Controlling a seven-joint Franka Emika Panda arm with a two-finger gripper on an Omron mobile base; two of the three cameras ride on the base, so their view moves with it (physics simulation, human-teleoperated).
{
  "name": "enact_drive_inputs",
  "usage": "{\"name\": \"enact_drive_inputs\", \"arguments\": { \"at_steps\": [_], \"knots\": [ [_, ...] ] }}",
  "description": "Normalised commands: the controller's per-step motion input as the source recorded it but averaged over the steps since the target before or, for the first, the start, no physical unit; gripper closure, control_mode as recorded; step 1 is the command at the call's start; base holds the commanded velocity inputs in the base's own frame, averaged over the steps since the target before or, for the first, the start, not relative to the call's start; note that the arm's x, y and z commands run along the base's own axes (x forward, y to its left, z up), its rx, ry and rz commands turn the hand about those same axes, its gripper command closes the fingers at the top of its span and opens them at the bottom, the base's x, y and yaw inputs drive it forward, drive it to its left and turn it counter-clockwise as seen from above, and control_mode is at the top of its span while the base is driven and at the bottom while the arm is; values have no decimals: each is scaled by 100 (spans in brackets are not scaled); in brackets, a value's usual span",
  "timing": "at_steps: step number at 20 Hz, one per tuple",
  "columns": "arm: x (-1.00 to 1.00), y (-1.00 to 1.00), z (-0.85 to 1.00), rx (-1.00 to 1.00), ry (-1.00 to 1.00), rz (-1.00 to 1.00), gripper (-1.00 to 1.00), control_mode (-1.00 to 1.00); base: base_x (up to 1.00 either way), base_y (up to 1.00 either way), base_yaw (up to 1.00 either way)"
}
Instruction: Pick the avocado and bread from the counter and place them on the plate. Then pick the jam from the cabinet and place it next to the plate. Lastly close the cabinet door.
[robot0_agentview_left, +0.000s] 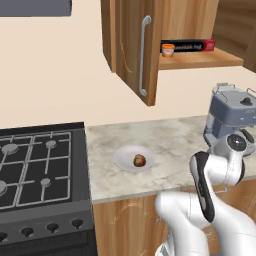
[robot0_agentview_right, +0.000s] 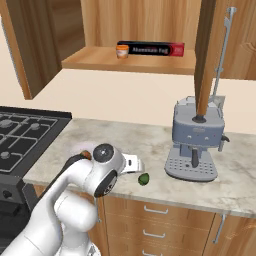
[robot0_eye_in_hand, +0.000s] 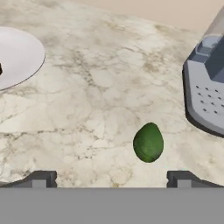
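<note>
The dark green avocado (robot0_eye_in_hand: 148, 142) lies on the marbled counter (robot0_eye_in_hand: 87, 113), just ahead of my gripper (robot0_eye_in_hand: 111, 181) and a little right of its centre. The gripper's two fingertips (robot0_eye_in_hand: 41, 179) stand wide apart, so it is open with nothing between them. From the right base view the avocado (robot0_agentview_right: 144, 178) sits near the counter's front edge, beside my hand. The brown bread (robot0_agentview_left: 139, 160) rests on the white plate (robot0_agentview_left: 125, 155). The orange jam (robot0_agentview_left: 168, 49) stands on the shelf of the wall cabinet (robot0_agentview_left: 200, 59), whose door (robot0_agentview_left: 135, 45) hangs open.
A grey coffee machine (robot0_agentview_right: 196, 140) stands on the counter right of the avocado, its base (robot0_eye_in_hand: 208, 96) close by. A long black-and-red box (robot0_agentview_right: 155, 50) lies beside the jam (robot0_agentview_right: 122, 51). The black gas stove (robot0_agentview_left: 40, 170) is at the left.
</note>
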Motion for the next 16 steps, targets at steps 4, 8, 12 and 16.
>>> {"name": "enact_drive_inputs", "arguments": {
  "at_steps": [4,8,12,16],
  "knots": [
    [3,-47,-18,0,10,-7,-100,-100,0,0,0],
    [35,-46,-13,2,10,-1,-100,-100,0,0,0],
    [49,-41,0,6,4,0,-100,-100,0,0,0],
    [49,-34,-16,15,10,0,-100,-100,0,0,0]
  ]
}}
